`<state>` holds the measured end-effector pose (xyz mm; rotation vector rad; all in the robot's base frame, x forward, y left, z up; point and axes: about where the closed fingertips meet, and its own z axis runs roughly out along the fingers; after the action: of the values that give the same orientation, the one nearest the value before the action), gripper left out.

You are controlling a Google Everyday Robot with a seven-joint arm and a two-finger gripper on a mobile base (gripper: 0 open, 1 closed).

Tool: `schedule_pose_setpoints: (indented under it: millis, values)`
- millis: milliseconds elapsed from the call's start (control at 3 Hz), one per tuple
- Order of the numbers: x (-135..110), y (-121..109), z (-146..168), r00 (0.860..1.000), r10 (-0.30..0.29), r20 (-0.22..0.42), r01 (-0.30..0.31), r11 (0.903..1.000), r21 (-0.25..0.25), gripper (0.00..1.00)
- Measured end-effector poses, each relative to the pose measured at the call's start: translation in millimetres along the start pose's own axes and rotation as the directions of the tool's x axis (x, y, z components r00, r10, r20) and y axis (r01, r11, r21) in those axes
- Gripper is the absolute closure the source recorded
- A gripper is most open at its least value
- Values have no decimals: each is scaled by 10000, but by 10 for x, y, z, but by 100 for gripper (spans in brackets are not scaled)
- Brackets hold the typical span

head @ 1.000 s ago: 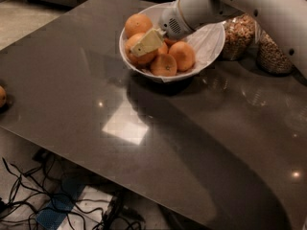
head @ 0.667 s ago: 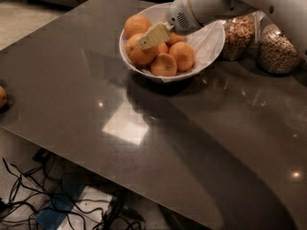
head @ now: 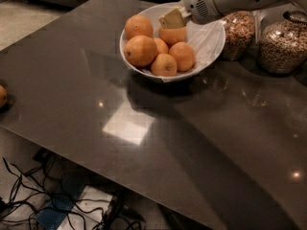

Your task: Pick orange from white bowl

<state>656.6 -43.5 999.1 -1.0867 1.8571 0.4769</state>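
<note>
The white bowl point(head: 211, 42) stands at the far middle of the dark table and holds several oranges. My gripper point(head: 172, 19) hangs over the bowl's far side, on the end of the white arm that comes in from the upper right. It is right above one orange point(head: 172, 35) and touches or nearly touches its top. Whether it grips that orange is not visible. Other oranges lie at the bowl's left point(head: 140, 50) and front point(head: 164, 64).
Two glass jars of cereal stand to the right of the bowl, one close point(head: 237, 35) and one further right point(head: 283, 44). A lone orange point(head: 2, 96) lies at the table's left edge. Cables lie on the floor in front of the table point(head: 72, 104).
The gripper has moved up and to the right, from low among the oranges in the bowl's middle to above its far side.
</note>
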Motion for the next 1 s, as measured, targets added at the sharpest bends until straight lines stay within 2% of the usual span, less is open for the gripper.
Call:
schedule_pose_setpoints:
  millis: [333,667,1000]
  values:
    - [0,-6,-6,10000,5,10,-5,10000,21,81]
    - [1,0,1,10000,4,5,-4,10000,-3,58]
    - [97,125,151,9997,242,-8,-242,9969,-744,61]
